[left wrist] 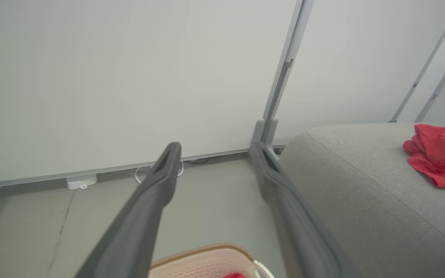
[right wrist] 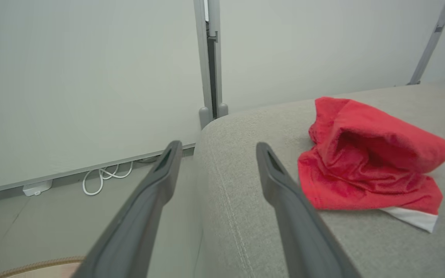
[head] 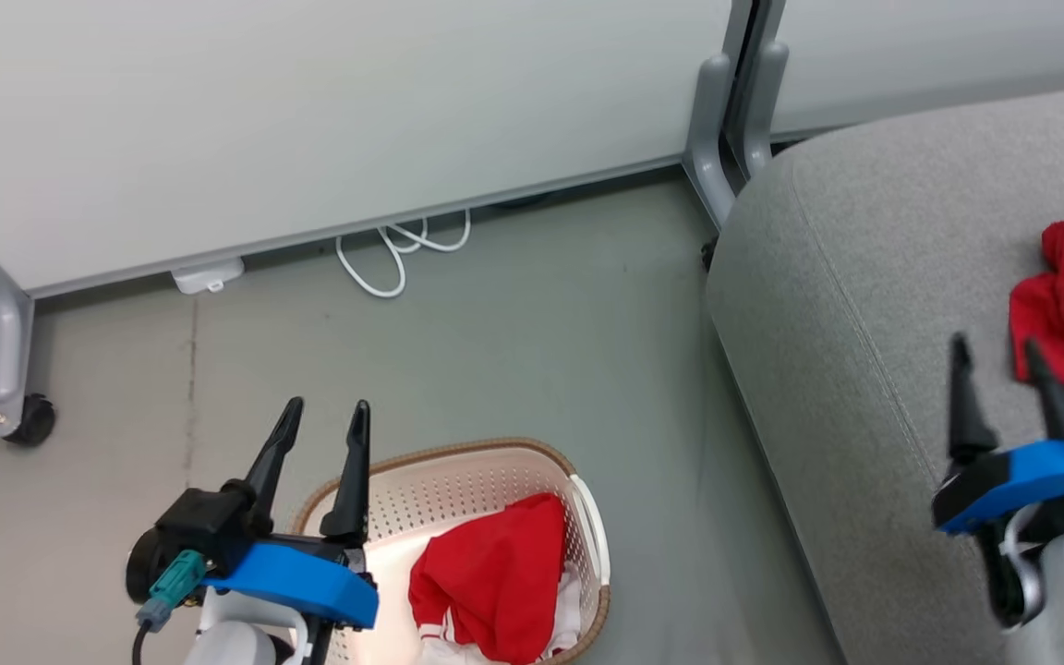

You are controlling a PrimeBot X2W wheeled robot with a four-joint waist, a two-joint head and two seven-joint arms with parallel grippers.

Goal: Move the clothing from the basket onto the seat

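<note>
Floor: smooth grey-green floor, with a thin crack running up its left part.
Basket: cream perforated plastic laundry basket with a brown woven-look rim and a white loop handle; it stands on the floor at the near edge of the head view, left of the sofa.
Clothing: bright red fabric clothing with white trim, bunched in the basket's right half.
Left gripper: the left gripper hangs above the basket's left side, its two dark fingers spread wide with nothing between them.
Right gripper: the right gripper is over the seat, fingers wide apart and empty.
Seat: large grey fabric sofa cushion with a rounded corner and a stitched seam.
Garment on seat: crumpled red garment with white trim, lying on the cushion just beside the right fingers.
Wall: pale partition panels on grey metal legs, one leg on a black caster.
Cable: white cable looped on the floor at the panels' foot, a small white block near it.
</note>
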